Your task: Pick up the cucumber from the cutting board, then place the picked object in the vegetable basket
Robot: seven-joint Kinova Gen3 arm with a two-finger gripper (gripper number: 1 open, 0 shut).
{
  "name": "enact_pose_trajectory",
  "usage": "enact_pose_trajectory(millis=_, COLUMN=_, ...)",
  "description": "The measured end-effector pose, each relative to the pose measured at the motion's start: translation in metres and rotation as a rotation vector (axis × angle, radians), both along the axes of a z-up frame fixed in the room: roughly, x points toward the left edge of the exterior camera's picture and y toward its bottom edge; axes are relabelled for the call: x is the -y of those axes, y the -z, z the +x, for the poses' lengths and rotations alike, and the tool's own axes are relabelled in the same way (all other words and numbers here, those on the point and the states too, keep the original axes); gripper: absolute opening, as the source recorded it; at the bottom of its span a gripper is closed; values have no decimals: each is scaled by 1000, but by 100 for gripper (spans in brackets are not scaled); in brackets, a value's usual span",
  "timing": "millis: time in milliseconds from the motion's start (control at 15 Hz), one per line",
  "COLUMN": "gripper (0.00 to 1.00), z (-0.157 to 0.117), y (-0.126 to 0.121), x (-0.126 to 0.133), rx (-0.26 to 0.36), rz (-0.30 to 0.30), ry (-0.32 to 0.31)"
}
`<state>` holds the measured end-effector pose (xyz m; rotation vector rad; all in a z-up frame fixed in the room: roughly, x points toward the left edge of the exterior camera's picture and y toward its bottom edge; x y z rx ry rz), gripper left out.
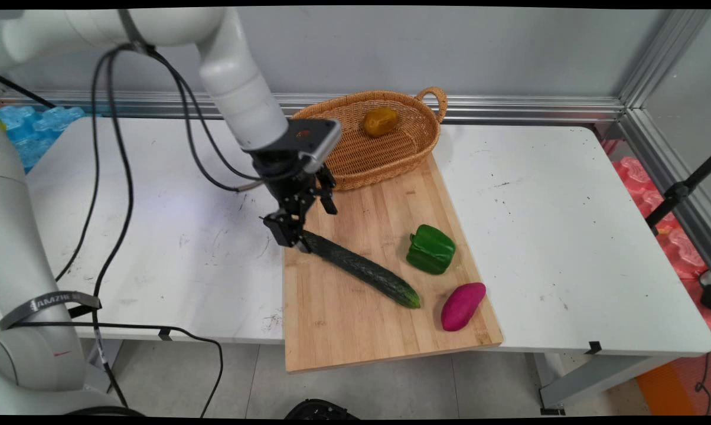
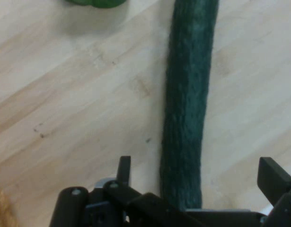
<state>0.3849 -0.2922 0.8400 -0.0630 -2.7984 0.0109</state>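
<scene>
while your gripper point(image 1: 301, 227) hangs wide open over one end of the cucumber point(image 1: 361, 269), it holds nothing on the board point(image 1: 355, 330).

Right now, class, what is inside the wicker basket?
One yellow-brown vegetable, perhaps a pepper, lies inside the wicker basket. The arm and gripper cover the basket's left end, so that part of its inside cannot be seen.
</scene>
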Motion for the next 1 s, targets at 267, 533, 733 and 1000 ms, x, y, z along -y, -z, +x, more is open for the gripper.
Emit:
enact_pose_trajectory(millis=267, gripper=100, z=-16, y=24, x=8, rx=14, rz=1, ry=10)
enact_pose_trajectory(millis=533, gripper=100, z=-27, y=40, x=12, rx=24, rz=4, ry=23)
enact_pose_trajectory(millis=733, gripper=0, z=-31, y=46, x=14, rx=27, rz=6, ry=33)
enact_pose_trajectory(millis=1000, gripper=0, z=-34, y=45, x=15, rx=25, rz=7, ry=54)
